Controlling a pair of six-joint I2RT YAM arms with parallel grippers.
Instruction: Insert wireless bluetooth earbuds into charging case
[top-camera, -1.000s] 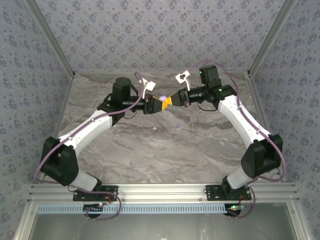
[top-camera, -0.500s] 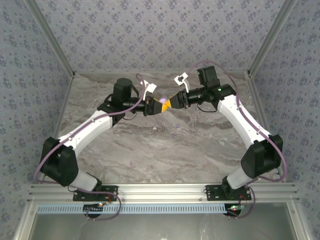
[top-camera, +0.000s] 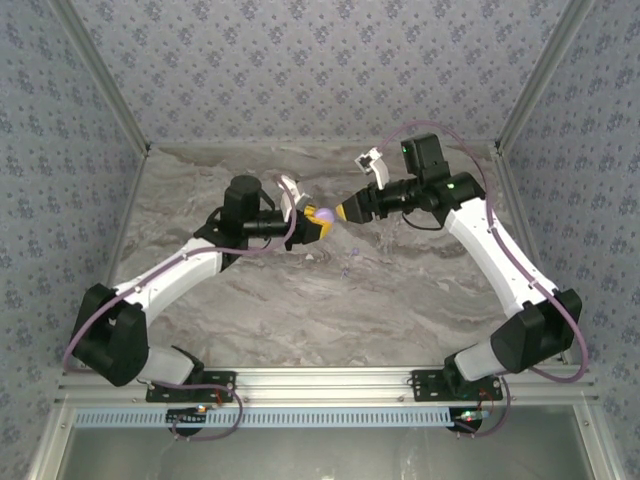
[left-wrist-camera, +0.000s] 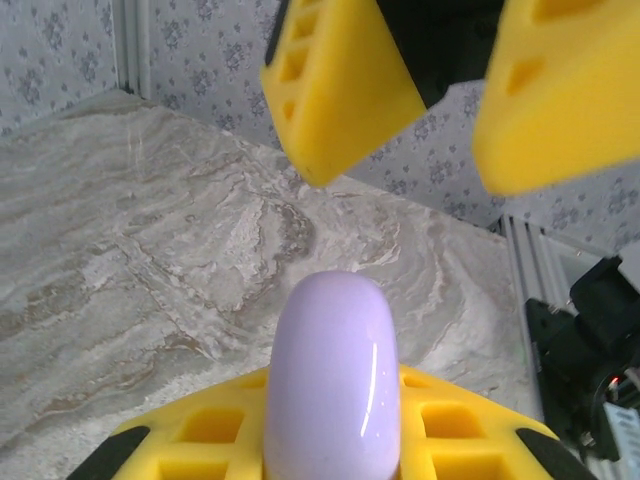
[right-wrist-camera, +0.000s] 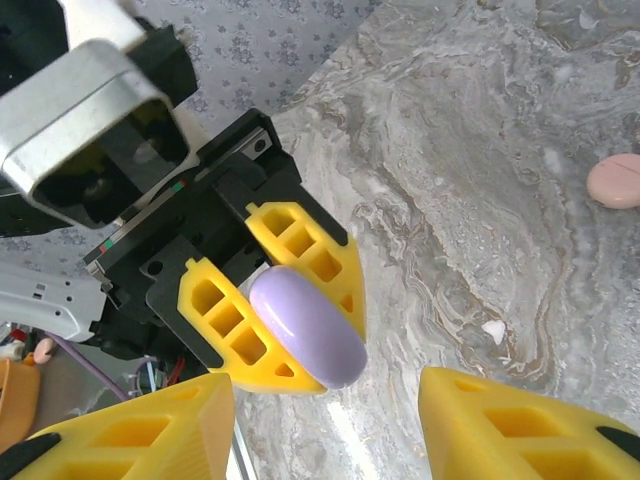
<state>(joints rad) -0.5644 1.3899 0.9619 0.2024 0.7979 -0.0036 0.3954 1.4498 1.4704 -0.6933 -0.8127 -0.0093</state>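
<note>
Counted from above: one left gripper (top-camera: 320, 224), one right gripper (top-camera: 345, 212), one lilac case (top-camera: 324, 214), and a few tiny pale earbuds (top-camera: 346, 272) as specks just below frame centre, too small to count surely. Counted from the right wrist: one pink disc (right-wrist-camera: 614, 180) at the right edge and one white fleck (right-wrist-camera: 492, 330) lower down, well apart from it. Both flat on the marble table (top-camera: 300, 320).

Left gripper: clamped tight on the lilac case, one yellow finger (right-wrist-camera: 300, 245) on either side of it. Right gripper: parted, gripping nothing, tips just right of the case with a slim gap between.

Case a little above centre of the overhead frame, up off the table. From the left wrist: long axis rising from bottom centre, rounded end up, aimed toward the two right fingers (left-wrist-camera: 340, 90) along the top of the frame. From the right wrist: long axis slanting from upper left to lower right, set across the left fingertips, far side poking out past them.

Patterned walls (top-camera: 300, 70) closing the table at left, back and right; aluminium rail (top-camera: 330, 380) along the bottom. Wide bare marble across the lower middle of the overhead frame and out toward both side walls. Earbud specks lower in frame than both grippers, apart from each.
</note>
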